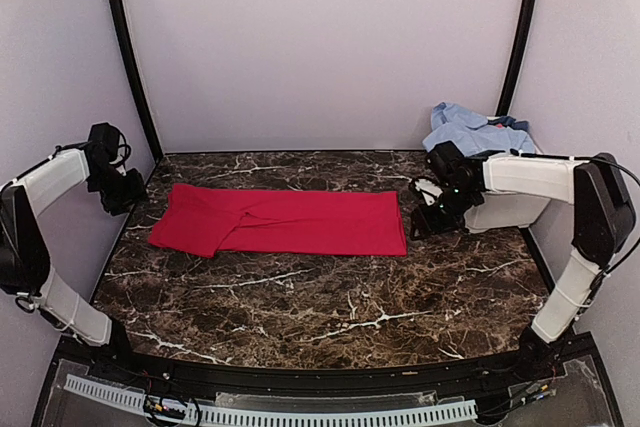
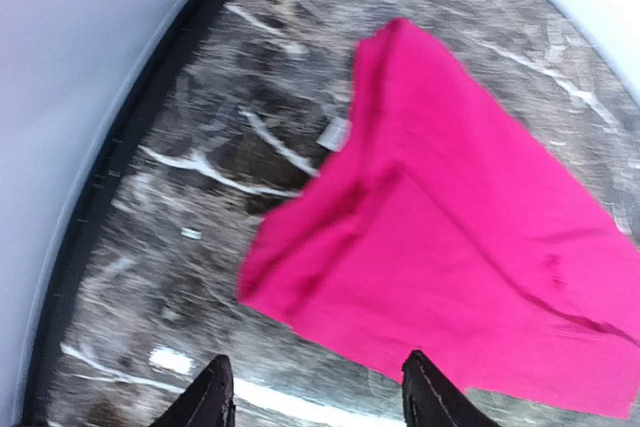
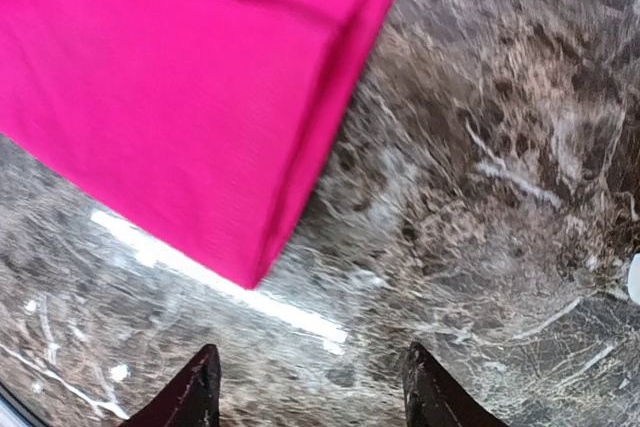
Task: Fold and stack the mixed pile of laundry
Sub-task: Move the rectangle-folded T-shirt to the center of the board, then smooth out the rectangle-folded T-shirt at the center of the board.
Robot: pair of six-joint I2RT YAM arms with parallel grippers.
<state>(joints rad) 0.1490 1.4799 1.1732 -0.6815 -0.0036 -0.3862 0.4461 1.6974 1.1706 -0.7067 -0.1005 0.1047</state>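
My left tool is spread. Its two dark fingertips stick up at the bottom of the left wrist view, with only the table between them and nothing pinched. Just past the right-hand fingertip lies the left end of the red garment. This view is blurred, but that fingertip does not touch the cloth. The end is folded over on itself, and a small white tag shows at its edge against the dark marble.

My right tool is spread too, and its fingertips hold nothing but bare marble between them. A doubled corner of the same red garment points toward that gap from the upper left of the right wrist view, and it lies apart from both fingertips.

From above, the left tool sits off the garment's left end, close to the left wall. The right tool sits just off the garment's right end. The garment lies flat between them as a long band across the rear half of the table. Its left part is wider, and a slanted fold line crosses it.

Behind my right arm, in the back right corner, a light-blue shirt lies crumpled in a white bin. A darker blue piece shows at its right edge.
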